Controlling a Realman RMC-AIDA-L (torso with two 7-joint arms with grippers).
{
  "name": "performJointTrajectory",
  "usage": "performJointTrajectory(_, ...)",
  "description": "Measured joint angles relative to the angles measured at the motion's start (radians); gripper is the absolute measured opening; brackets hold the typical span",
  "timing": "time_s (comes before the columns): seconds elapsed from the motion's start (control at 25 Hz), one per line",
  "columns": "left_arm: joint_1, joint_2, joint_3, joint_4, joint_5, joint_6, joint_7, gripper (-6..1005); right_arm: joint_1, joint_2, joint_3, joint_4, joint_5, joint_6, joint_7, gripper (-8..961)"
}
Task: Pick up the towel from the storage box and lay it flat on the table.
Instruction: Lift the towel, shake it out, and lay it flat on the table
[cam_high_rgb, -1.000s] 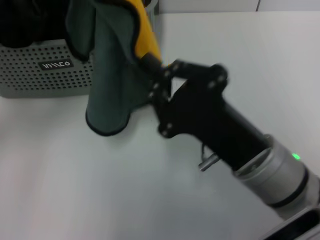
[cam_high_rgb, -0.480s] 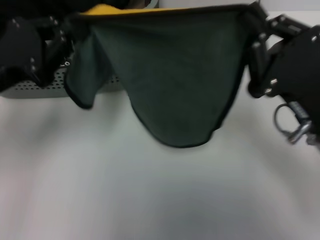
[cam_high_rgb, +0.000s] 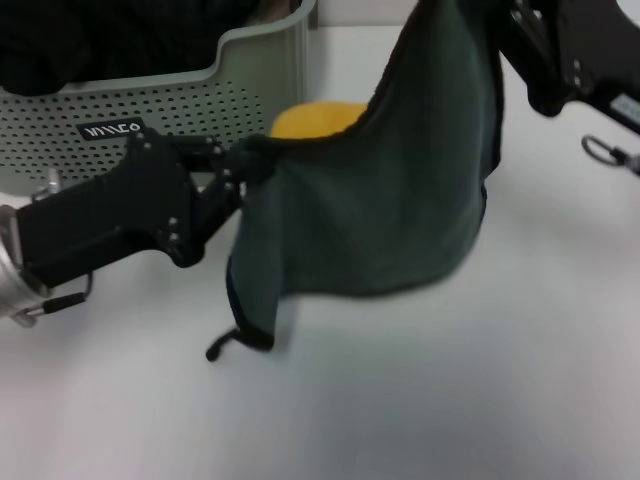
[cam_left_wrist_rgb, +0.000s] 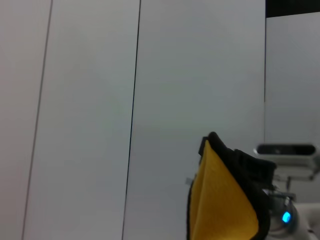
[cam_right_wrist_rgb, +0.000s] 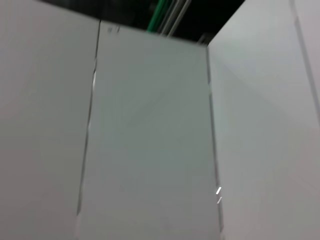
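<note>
Both grippers pinch corners of plush teal-and-yellow towel | left gripper low, right gripper high | held apart to spread it over white table

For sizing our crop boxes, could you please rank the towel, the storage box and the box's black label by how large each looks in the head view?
1. The towel, hanging between the left end effector and the right end effector.
2. The storage box; it is cropped and farther away, so this order is unsure.
3. The black label, clearly smallest.
</note>
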Motion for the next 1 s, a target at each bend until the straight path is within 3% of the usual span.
performJointTrajectory(0.16, -0.028, 0.001, 0.014, -0.064, 0.000, -0.001, 0.034, 96, 0.064, 0.002, 0.268, -0.035, -0.320, -0.002, 0.226, 5)
performJointTrajectory(0.32, -0.048, 0.001, 0.031, -0.108, 0.001, -0.002, 0.062, 97, 0.075, 0.007, 0.337, -0.057, -0.389, -0.002, 0.272, 6)
performJointTrajectory(0.4, -0.053, 0.002, 0.045, -0.116, 0.002, -0.002, 0.072, 98, 0.083, 0.013, 0.424, -0.123, -0.467, 0.007, 0.330, 6)
performJointTrajectory(0.84, -0.073, -0.002, 0.059, -0.137, -0.037, -0.011, 0.080, 131, 0.175, 0.006, 0.552, -0.216, -0.632, 0.028, 0.490, 6)
performJointTrajectory(1.0, -0.088, -0.003, 0.059, -0.153, -0.038, -0.018, 0.079, 262, 0.179, 0.004, 0.559, -0.252, -0.647, 0.056, 0.511, 6)
